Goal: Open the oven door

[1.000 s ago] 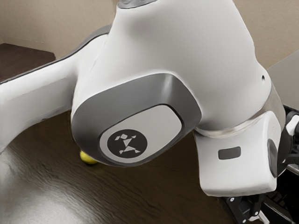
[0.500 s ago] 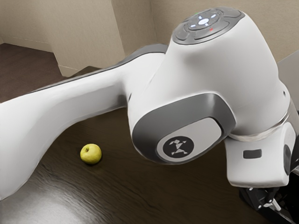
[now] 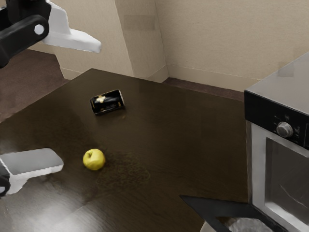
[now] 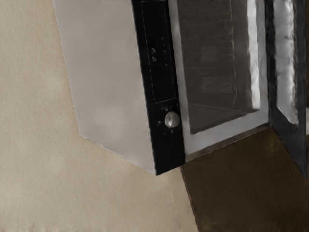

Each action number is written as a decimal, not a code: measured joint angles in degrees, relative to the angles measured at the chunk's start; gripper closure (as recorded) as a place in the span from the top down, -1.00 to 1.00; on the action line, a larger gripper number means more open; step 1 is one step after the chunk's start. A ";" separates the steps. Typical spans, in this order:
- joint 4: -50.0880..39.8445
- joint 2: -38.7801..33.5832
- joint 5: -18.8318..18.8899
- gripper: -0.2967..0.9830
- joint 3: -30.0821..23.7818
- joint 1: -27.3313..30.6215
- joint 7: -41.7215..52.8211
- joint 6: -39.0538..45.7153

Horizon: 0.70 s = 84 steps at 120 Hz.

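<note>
Nearest, at the exterior view's left, is a black gripper (image 3: 79,105) with two pale-tipped fingers (image 3: 72,39) spread wide, one high and one low. At the exterior view's lower right, the oven door (image 3: 207,207) is open, lowered from the bottom of the oven's front and reaching out over the tabletop (image 3: 169,145). A yellow apple (image 3: 94,159) sits on the tabletop, well apart from the door. The oven (image 3: 258,159) stands at the exterior view's right, where the tabletop's far edge meets it; a round knob (image 3: 285,129) is on its black panel (image 3: 263,113), above the opening. In the wrist view, the gray-white oven top, the panel and the uncovered opening are visible. Farther back, a black can (image 3: 107,102) lies on its side near the tabletop's far corner. Behind are brown floor (image 3: 29,77) and a beige wall (image 3: 203,38).
</note>
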 joint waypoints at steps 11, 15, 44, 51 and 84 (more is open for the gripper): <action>31.19 13.45 -0.36 0.51 14.28 25.05 -7.16 -13.93; 35.23 22.76 -0.66 0.51 17.66 28.96 -10.60 -17.50; 39.54 45.55 -1.06 0.53 21.90 41.16 -31.96 -29.48; 38.05 50.74 -1.55 0.54 22.05 39.60 -35.92 -30.32; 37.21 53.57 -3.69 0.53 22.22 33.35 -50.17 -32.11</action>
